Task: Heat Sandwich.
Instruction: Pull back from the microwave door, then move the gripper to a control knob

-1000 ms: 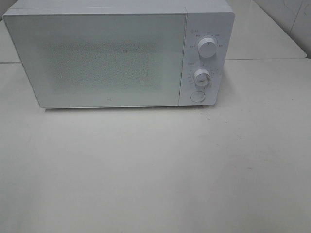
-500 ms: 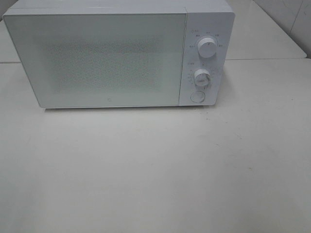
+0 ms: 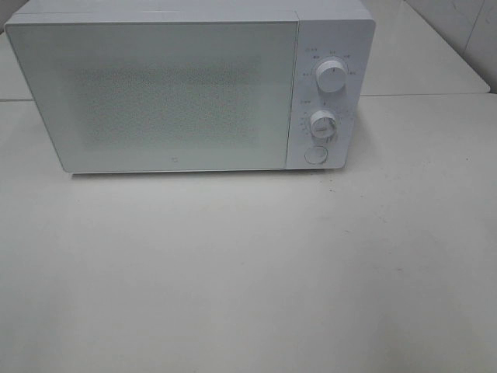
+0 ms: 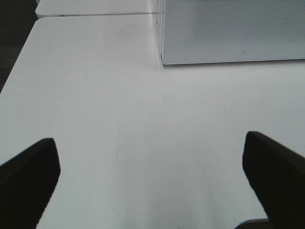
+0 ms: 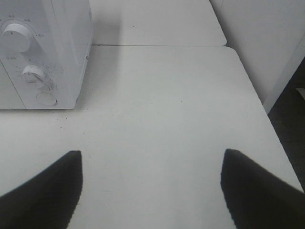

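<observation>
my left gripper [image 4: 147, 160] hangs spread wide, empty; the microwave [image 3: 155, 97] door is shut; right gripper [image 5: 151, 164] gapes empty too. the sandwich shows nowhere — i risk starting an empty oven if it isn't inside.

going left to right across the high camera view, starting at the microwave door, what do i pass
microwave door → control panel → table
</observation>
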You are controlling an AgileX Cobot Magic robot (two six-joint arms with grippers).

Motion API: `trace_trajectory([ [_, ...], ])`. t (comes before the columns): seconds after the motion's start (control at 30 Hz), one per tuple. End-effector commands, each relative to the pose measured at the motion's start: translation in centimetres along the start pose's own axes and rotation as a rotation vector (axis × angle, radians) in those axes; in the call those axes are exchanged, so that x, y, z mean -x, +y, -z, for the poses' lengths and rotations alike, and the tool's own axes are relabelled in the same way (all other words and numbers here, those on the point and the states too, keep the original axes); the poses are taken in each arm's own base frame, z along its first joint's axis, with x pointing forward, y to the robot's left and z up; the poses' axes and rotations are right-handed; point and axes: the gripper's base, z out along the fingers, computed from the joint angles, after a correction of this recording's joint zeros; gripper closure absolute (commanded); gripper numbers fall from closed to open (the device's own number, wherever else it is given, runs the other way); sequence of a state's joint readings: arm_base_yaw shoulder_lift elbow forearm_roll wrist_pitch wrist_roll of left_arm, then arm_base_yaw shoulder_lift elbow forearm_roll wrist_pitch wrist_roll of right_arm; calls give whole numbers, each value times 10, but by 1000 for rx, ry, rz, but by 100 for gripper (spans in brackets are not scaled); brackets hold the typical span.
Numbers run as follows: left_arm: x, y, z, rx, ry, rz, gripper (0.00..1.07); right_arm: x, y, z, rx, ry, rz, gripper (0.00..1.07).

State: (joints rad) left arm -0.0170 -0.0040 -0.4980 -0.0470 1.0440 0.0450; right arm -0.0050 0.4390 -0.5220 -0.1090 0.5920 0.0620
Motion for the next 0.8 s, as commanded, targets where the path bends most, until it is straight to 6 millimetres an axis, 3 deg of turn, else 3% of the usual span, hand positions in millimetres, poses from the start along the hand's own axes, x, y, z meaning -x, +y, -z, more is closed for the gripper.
trace_trajectory([
  [0.03,-1,-1,3,-10,-40,8,5,8,1,-16,1,-5,-4,31],
  [0.8,-1,-1,3,-10,-40,8,5,38,10,-92,48,-123,-11,31],
])
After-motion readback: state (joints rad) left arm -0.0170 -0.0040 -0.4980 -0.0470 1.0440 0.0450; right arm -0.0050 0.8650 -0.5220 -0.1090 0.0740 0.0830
